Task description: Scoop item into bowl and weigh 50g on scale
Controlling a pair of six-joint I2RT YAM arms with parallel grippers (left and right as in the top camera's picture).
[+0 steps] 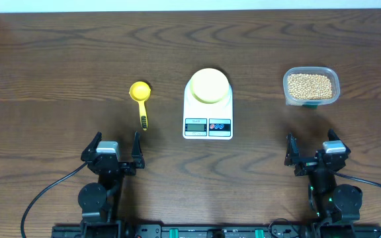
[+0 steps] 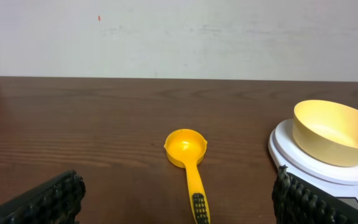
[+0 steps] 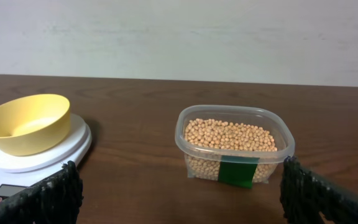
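Observation:
Beige-tan beans [image 1: 309, 83] [image 3: 230, 135] fill a clear plastic tub [image 1: 311, 86] [image 3: 235, 146] at the right. The pale yellow bowl [image 1: 208, 84] [image 2: 334, 132] [image 3: 26, 122] stands empty on the white scale [image 1: 208, 114] [image 2: 289, 155] [image 3: 55, 152] at the middle. A yellow long-handled scoop [image 1: 141, 100] [image 2: 188, 158] lies left of the scale, handle toward me. My left gripper [image 1: 116, 152] [image 2: 179, 205] is open and empty, near the table front, below the scoop. My right gripper [image 1: 313, 151] [image 3: 182, 196] is open and empty, in front of the tub.
The dark wooden table [image 1: 58, 59] extends all around. A pale wall [image 2: 179, 31] stands behind its far edge. Black cables [image 1: 38, 198] run from the arm bases at the front.

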